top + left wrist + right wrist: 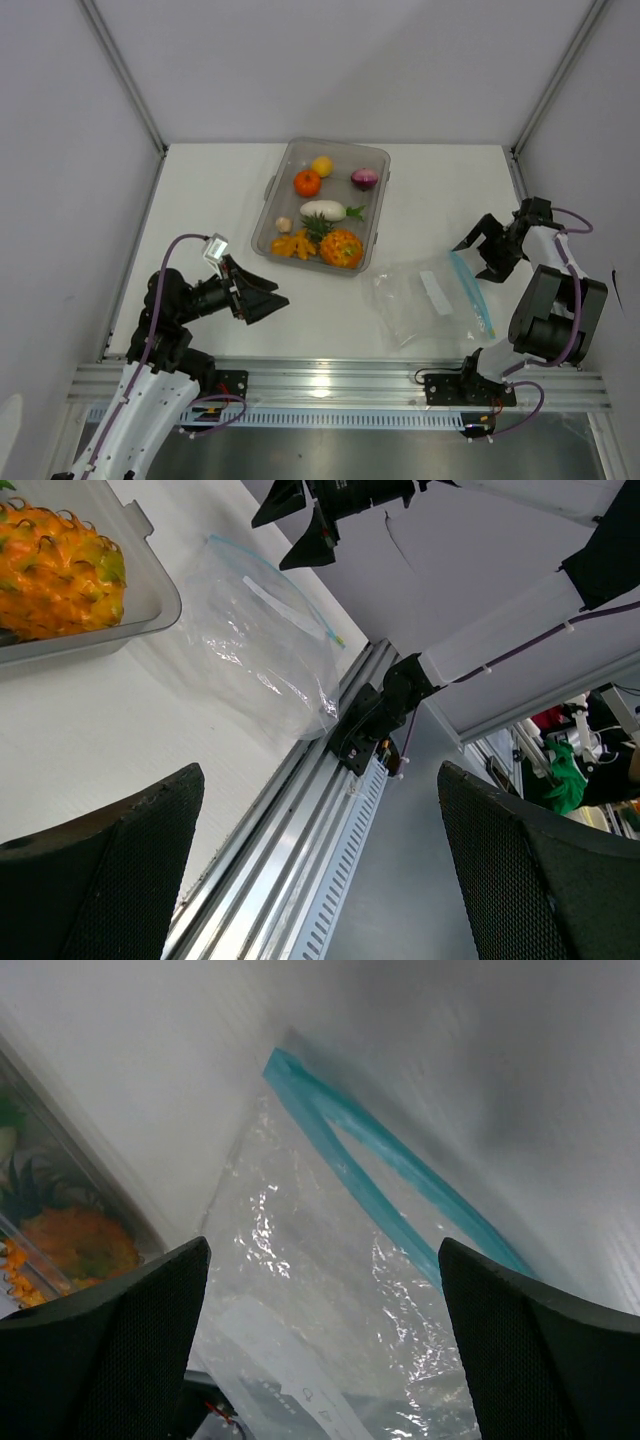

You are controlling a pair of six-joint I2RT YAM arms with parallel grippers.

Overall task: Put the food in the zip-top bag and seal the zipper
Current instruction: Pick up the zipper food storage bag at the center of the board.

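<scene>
Your left gripper (pixel 272 303) and right gripper (pixel 478 258) both stood spread wide, pinching nothing. The zip-top bag (pixel 425 300) lay flat just right of the clear tray (pixel 272 195), at its near corner, with the blue zipper (pixel 472 293) on the side away from it. The tomato (pixel 307 183), lemon (pixel 322 166), onion (pixel 366 179), radish (pixel 322 210) and pineapple (pixel 341 247) sat inside that tray.
</scene>
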